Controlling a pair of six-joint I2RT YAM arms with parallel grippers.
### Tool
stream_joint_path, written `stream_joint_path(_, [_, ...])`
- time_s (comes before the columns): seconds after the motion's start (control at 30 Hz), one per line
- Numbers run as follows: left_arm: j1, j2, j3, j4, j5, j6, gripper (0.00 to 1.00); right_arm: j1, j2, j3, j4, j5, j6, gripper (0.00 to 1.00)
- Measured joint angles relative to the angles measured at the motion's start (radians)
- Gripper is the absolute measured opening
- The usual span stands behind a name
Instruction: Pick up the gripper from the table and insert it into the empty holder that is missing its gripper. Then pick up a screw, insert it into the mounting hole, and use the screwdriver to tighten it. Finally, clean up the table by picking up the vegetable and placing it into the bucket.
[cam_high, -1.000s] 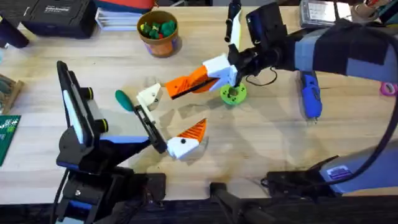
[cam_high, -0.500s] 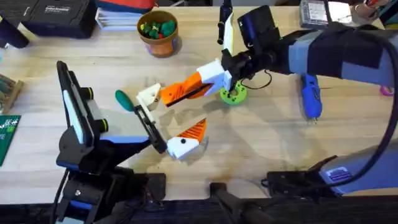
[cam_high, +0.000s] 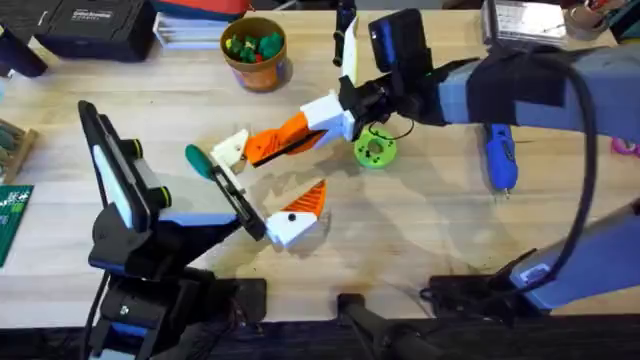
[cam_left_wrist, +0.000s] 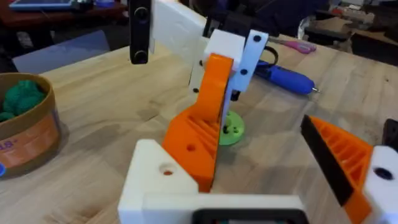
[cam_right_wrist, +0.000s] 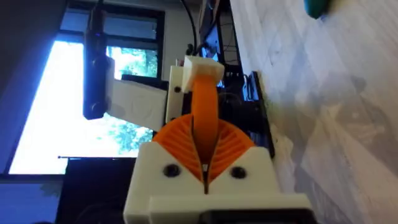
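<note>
1. Orange gripper (cam_high: 275, 141) sits pinched in the right end effector (cam_high: 300, 130), its tip meeting the white holder (cam_high: 232, 150) on the left end effector (cam_high: 262, 190), whose fingers stand wide apart. The holder is shifting slightly, I judge, so the piece can slide on.
2. Vegetable (cam_high: 200, 161) lies at nine o'clock of the holder, the bucket (cam_high: 255, 52) at twelve, the screwdriver (cam_high: 499, 152) far at three.
3. Bench (cam_high: 420, 230) nearer the bases offers open room.
</note>
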Motion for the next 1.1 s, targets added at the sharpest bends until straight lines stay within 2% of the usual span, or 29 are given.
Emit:
stream_joint_path(0.37, [0.0,0.0,0.0,0.0,-0.006,-0.011,0.987,0.01,0.069,0.046,0.065,-0.053,0.114,0.009])
stream_joint_path(0.73, [0.017,0.0,0.001,0.0,-0.08,-0.011,0.985,0.046,0.07,0.087,0.065,0.023,0.159,0.009])
stream_joint_path(1.1, [0.017,0.0,0.002,-0.001,-0.096,-0.012,0.986,0.05,0.07,0.091,0.065,0.046,0.159,0.009])
